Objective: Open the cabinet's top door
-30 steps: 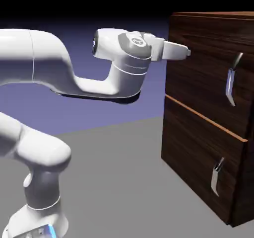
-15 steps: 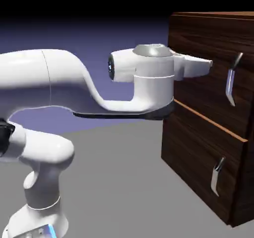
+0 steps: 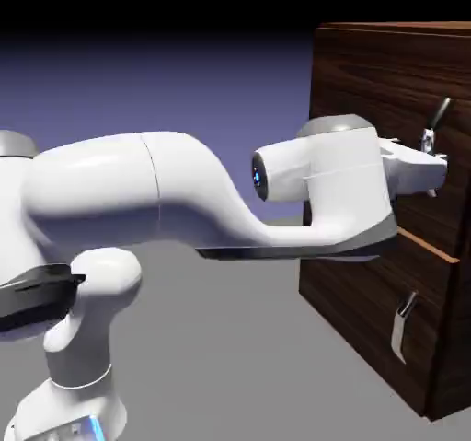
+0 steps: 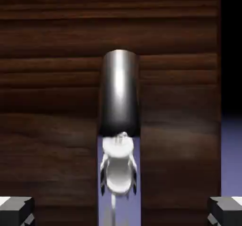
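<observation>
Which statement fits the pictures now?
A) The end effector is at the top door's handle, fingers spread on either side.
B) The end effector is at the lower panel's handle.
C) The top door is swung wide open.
A: the end effector meets the silver handle of the top door, fingertips wide apart.

Dark walnut grain covers the cabinet (image 3: 368, 71) — its handle (image 4: 119, 93) gleams silver, the arm (image 3: 166, 191) white, fingertips (image 4: 16, 208) grey.

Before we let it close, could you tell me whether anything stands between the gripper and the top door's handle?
Nothing visible does. In the hand view the silver handle sits centred between the open gripper, against the top door, with no other object between.
</observation>
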### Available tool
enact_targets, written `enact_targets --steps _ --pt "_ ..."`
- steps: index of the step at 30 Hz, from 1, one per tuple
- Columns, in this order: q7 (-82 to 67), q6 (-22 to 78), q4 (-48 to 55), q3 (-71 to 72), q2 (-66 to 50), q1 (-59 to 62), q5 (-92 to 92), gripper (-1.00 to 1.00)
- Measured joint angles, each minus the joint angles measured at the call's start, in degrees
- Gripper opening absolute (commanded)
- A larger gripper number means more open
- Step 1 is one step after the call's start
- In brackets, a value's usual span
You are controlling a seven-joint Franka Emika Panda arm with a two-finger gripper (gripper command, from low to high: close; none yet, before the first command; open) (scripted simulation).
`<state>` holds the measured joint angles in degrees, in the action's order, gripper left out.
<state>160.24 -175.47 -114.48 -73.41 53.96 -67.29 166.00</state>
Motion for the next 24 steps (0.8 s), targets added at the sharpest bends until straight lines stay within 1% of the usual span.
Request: enact_targets --steps 2,5,11,20,24 --pt "0.00 0.00 0.00 0.00 0.00 0.00 0.00 -1.00" --pt "2.55 2.84 -4.99 3.84 -1.58 6.22 -0.24 -1.00" --pt "2.49 8.37 -14.83 12.20 -2.54 18.68 -5.25 -1.00" --pt "-0.62 15.79 -28.90 26.95 -0.30 37.37 -16.48 -1.00" --pt "5.13 15.00 -31.10 34.00 -2.28 45.67 -16.61 -1.00"
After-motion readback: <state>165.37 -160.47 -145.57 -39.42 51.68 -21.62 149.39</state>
